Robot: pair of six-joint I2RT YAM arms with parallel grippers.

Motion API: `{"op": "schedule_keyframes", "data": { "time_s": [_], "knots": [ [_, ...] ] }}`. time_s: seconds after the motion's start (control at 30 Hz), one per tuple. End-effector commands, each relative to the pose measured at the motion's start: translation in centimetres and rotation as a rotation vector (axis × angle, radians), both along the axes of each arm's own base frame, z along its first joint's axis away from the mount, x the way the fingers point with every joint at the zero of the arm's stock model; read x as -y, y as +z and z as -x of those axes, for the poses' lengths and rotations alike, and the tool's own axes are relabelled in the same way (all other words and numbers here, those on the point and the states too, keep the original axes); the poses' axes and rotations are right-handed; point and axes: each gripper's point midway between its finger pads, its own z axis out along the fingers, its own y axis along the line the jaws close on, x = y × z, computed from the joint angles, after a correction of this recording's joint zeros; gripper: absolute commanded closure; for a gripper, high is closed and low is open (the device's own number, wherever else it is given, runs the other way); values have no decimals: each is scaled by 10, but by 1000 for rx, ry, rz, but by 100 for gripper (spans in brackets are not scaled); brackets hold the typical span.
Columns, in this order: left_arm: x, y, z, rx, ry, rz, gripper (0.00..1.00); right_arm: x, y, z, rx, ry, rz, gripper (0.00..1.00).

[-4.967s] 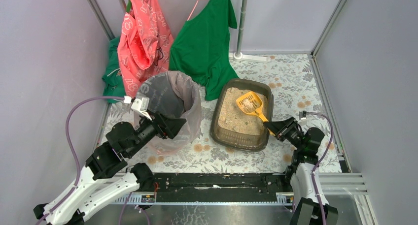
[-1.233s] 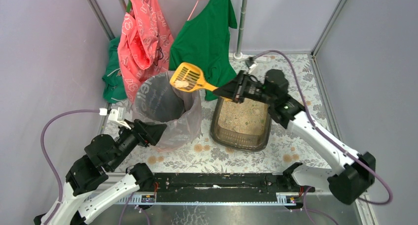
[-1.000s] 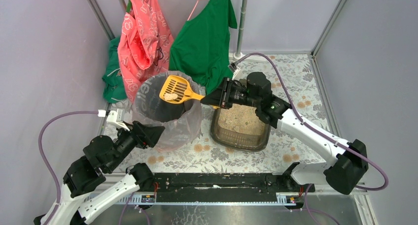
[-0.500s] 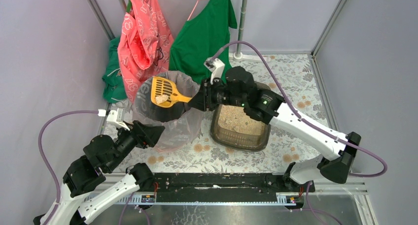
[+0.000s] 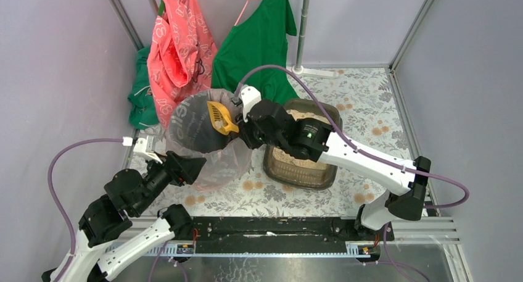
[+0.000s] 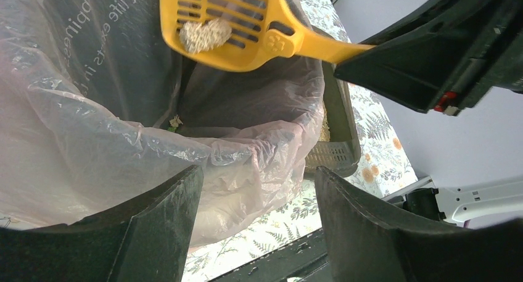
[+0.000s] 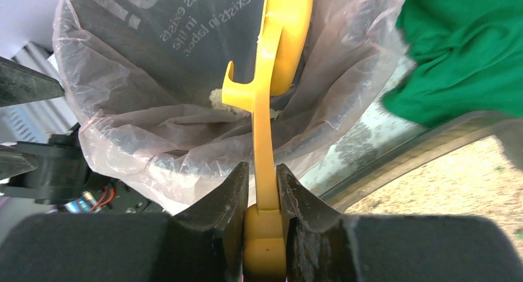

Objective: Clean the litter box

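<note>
Over the lined bin's [image 5: 216,165] mouth, the right gripper [image 7: 262,171] is clamped on the yellow scoop's [image 6: 240,29] handle, with a litter clump [image 6: 205,34] clinging to the tilted slotted head. Rolling the head further, with a slight shake, should drop the clump well inside the liner. The left gripper [image 6: 258,174] waits, jaws apart, on the bin's near side; the litter box [image 5: 317,171] sits just right of the bin.

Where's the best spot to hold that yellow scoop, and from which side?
Hold the scoop by its thin flat handle, coming from the tail end and pinching the two flat faces, as the right hand does now. That leaves the slotted head, carrying a clump, free over the bin.
</note>
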Motion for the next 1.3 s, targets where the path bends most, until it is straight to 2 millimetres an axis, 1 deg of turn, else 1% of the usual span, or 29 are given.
{"op": "schedule_keyframes", "data": {
  "time_s": [0.0,0.17,0.27,0.37,0.43,0.53,0.63,0.7,0.77,0.83,0.9,0.97,1.03,1.07,1.13,1.17,1.23,1.27],
  "knots": [
    [0,5,-2,7,8,4,25,8,48,-10,242,-87,48,100],
    [1,5,-2,7,4,6,25,6,54,-7,414,-143,168,100],
    [1,5,-2,10,4,5,25,1,56,-3,514,-162,252,100],
    [-1,6,-2,14,9,7,25,-3,53,-2,609,-191,356,100],
    [-1,5,-2,12,10,4,25,-6,50,-3,637,-208,395,100],
    [-3,6,-1,15,11,8,25,-11,52,-1,634,-205,370,100],
    [-4,7,0,17,12,10,25,-11,61,1,619,-210,309,100],
    [-4,8,0,18,11,10,25,-14,70,9,569,-176,209,100],
    [-4,8,0,19,12,11,25,-16,83,18,496,-120,80,100],
    [-4,8,0,18,10,9,25,-10,99,25,432,-83,-37,100],
    [-3,8,1,17,9,12,25,1,114,26,362,-69,-149,100],
    [-3,7,1,14,6,13,25,18,130,26,288,-61,-280,100],
    [-2,7,1,13,4,14,25,43,141,21,220,-81,-389,100],
    [-2,6,1,13,3,13,25,61,143,14,200,-112,-423,100],
    [-1,6,1,11,-1,12,25,99,138,2,174,-214,-449,100],
    [-1,7,1,11,-1,14,25,119,132,-5,165,-273,-449,100],
    [0,6,2,8,-7,14,25,158,110,-14,144,-390,-429,100],
    [0,6,2,9,-8,15,25,178,94,-16,134,-452,-407,100]
  ]
}}
